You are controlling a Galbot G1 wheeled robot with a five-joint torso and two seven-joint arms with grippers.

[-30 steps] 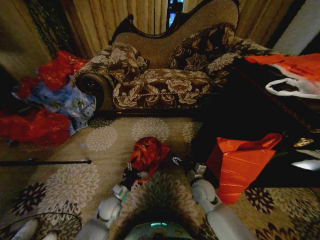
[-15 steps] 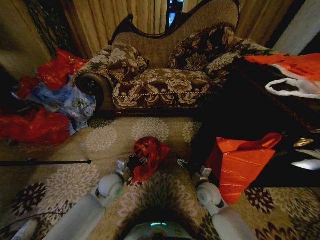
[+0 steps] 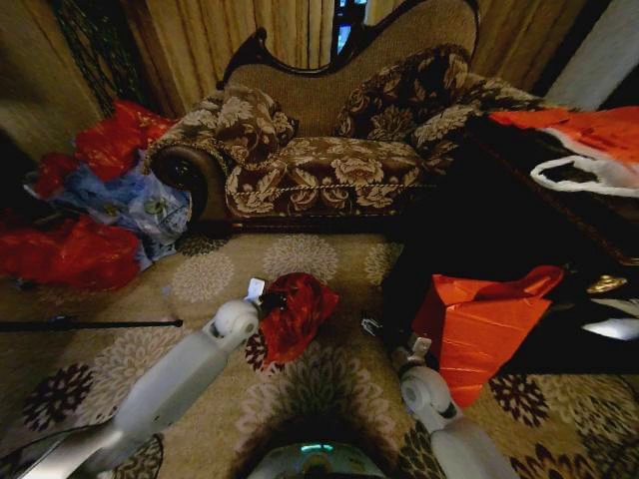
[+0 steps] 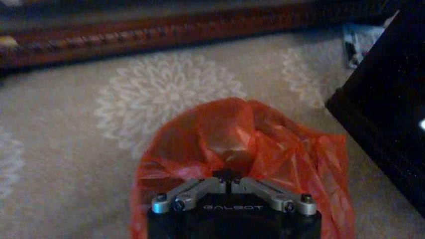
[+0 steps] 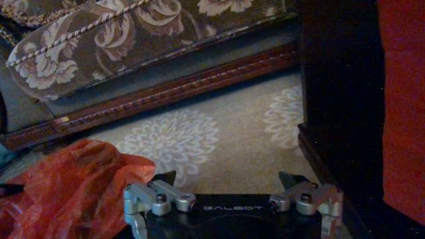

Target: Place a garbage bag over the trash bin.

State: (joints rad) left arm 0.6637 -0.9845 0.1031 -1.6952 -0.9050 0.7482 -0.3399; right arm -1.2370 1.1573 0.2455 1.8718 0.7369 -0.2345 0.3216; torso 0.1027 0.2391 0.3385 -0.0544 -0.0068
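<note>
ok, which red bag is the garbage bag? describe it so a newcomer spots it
Start at the sofa, then come down the flowered carpet toward the robot. The garbage bag is the small crinkly red one there, pinched by the left gripper. The orange-red bag to its right is bigger and flat-sided; the heaped bags lie far left.

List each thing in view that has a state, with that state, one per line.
garbage bag: crumpled on the carpet, pinched at its top
left gripper: shut on the garbage bag
right gripper: open, holding nothing, beside the bag
orange-red bag: standing upright, mouth open
heaped bags: piled left of the sofa
</note>
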